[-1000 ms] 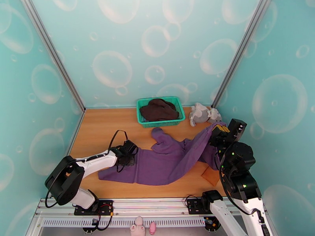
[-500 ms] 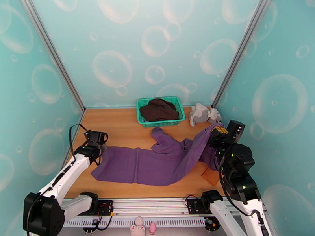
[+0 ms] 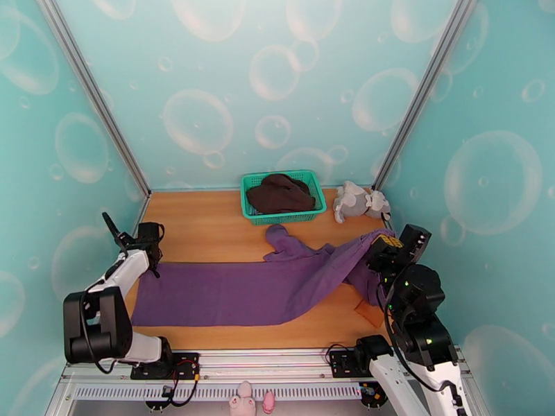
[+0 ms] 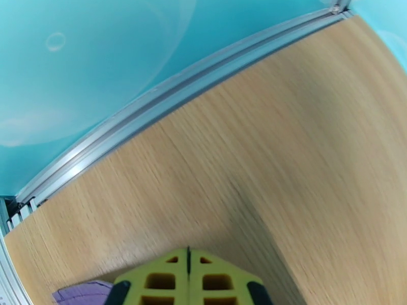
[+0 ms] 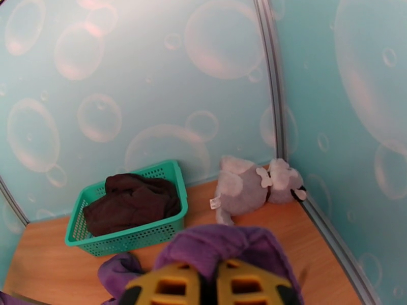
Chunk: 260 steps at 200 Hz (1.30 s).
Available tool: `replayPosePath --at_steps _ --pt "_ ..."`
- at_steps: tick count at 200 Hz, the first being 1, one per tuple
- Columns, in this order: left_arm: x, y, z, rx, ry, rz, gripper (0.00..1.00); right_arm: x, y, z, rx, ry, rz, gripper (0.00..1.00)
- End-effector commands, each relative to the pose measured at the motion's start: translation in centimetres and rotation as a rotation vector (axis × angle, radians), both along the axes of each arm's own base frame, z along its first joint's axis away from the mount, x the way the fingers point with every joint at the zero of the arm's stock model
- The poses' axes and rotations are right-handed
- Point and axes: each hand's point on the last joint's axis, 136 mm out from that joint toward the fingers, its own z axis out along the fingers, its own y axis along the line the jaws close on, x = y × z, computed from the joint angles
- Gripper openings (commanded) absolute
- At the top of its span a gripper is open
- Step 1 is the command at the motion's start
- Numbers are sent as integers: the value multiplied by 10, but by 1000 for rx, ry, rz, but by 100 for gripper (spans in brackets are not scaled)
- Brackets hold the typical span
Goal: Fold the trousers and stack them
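Observation:
The purple trousers (image 3: 243, 292) lie stretched across the wooden table from the left wall to the right side. My left gripper (image 3: 148, 263) is shut on their far-left corner, low over the table. In the left wrist view its yellow fingers (image 4: 168, 275) are pressed together, with a bit of purple cloth (image 4: 84, 293) beside them. My right gripper (image 3: 380, 245) is shut on the other end and holds it raised off the table. Purple fabric (image 5: 219, 245) bunches over that gripper's fingertips (image 5: 209, 280) in the right wrist view.
A green basket (image 3: 288, 216) holding a dark brown garment (image 3: 279, 193) stands at the back centre. A grey plush toy (image 3: 357, 200) lies in the back right corner. A flat brown piece (image 3: 371, 310) rests on the table under my right arm. Walls enclose three sides.
My left gripper has swung left and back toward the left wall, dragging the trouser end with it, so the cloth now lies longer and flatter. The right gripper has dipped slightly.

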Motion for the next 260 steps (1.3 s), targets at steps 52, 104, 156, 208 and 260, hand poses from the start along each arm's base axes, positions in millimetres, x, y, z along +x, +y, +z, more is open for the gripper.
replayPosePath --at_steps 52,104,156,208,260 --pt "-48 93 6 124 -25 314 0 9 44 -31 129 96 235 13" --pt "-37 102 10 64 -147 330 13 -12 45 -56 252 168 230 12" --pt "20 28 66 89 -344 60 44 -36 27 -26 266 166 140 16" --pt "112 -169 96 -160 -471 -668 54 -52 22 -10 295 158 123 43" --pt "124 -365 46 -480 -359 -1275 64 -40 23 -12 280 201 111 49"
